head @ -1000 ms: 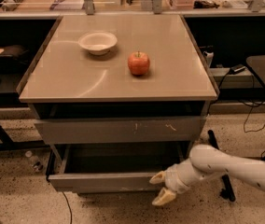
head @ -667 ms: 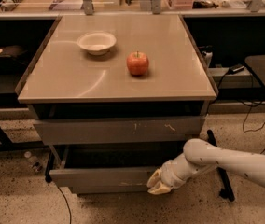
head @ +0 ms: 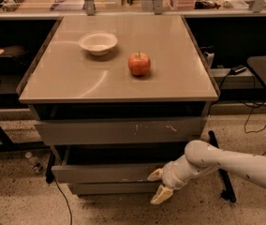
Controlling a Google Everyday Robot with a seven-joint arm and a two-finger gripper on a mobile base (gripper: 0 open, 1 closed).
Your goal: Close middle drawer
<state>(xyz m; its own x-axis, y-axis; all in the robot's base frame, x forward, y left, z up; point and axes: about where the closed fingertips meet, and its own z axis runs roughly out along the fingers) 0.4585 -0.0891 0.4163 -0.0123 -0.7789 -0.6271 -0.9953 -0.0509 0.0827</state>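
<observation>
The middle drawer (head: 105,173) has a plain grey-brown front and stands out a little from the cabinet, with a dark gap above it. My gripper (head: 158,185) is at the right end of that drawer front. Its pale fingers (head: 155,175) are spread, one on the front and one lower, holding nothing. The white arm (head: 226,162) reaches in from the right. The drawer's inside is hidden in shadow.
The taller top drawer front (head: 119,131), with pale scratch marks, is shut above. A narrower bottom front (head: 109,188) sits below. A white bowl (head: 98,42) and a red apple (head: 139,63) are on the cabinet top. A cable (head: 62,196) and a black stand leg (head: 219,168) are on the floor.
My gripper has moved left and in against the middle drawer front. The drawer has slid back and sticks out less than before.
</observation>
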